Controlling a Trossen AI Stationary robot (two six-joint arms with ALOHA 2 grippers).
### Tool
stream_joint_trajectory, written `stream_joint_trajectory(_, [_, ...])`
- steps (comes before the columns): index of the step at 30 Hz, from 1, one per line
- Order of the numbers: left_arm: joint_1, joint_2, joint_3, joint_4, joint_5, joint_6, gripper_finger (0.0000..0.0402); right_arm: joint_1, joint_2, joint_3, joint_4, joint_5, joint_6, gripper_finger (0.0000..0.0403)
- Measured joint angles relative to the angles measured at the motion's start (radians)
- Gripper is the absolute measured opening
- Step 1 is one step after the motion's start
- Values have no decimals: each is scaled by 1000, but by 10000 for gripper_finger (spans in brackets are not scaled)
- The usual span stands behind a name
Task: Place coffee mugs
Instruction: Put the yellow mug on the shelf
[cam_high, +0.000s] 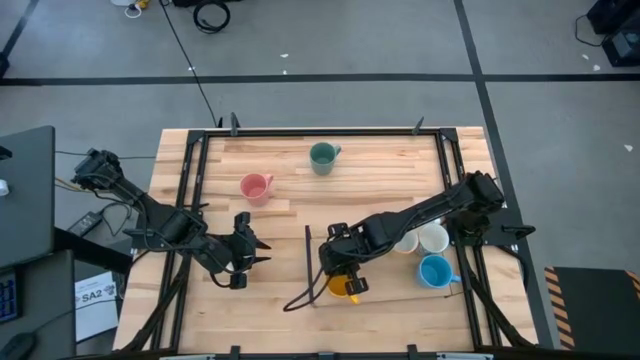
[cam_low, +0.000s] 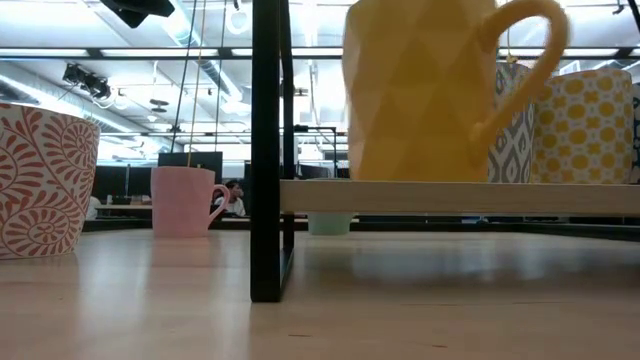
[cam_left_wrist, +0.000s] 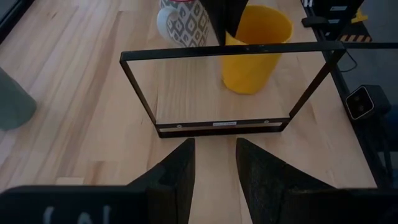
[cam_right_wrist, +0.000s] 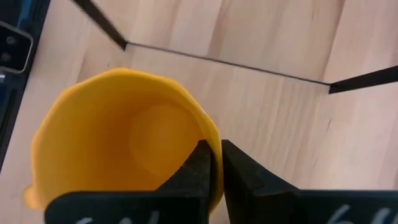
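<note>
One orange mug (cam_right_wrist: 118, 143) sits under the right end effector (cam_right_wrist: 214, 163), whose fingers are pinched shut on the mug's rim wall, one inside and one outside; only the right wrist view shows that pinch. High view places this mug (cam_high: 341, 287) near the front edge of the wooden surface (cam_high: 380, 180), just right of a thin black frame (cam_left_wrist: 224, 53), the end effector (cam_high: 345, 275) directly over it. Left wrist view adds a grey-patterned mug (cam_left_wrist: 185, 25) just beside the orange one (cam_left_wrist: 255, 50) behind the frame's top bar. Low view alone shows the mug's faceted sides (cam_low: 420, 90) and handle, standing on a shelf (cam_low: 450, 196).

Farther out: blue mug (cam_high: 434, 270) and two white mugs (cam_high: 432, 238) to the right, pink mug (cam_high: 254, 187) and green mug (cam_high: 322, 157) well apart toward the back.

Left end effector (cam_high: 240, 262) hovers left of the frame, fingers (cam_left_wrist: 180, 171) parted, holding nothing.
</note>
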Motion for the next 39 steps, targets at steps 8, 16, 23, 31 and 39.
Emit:
stream_joint_trajectory(8, [0,0,0,2,0,-2,123,66,-66,-1,-115,-5,20,30])
stream_joint_trajectory(16, [0,0,0,8,0,-3,123,158,-96,-1,-279,-54,23,28])
stream_joint_trajectory(23, [0,0,0,15,0,-3,123,196,-96,-1,-380,-35,-30,31])
stream_joint_trajectory(31, [0,0,0,33,0,-3,123,195,-114,-6,-437,-32,-62,32])
stream_joint_trajectory(39, [0,0,0,35,0,-3,123,195,-190,-158,-351,-32,-52,33])
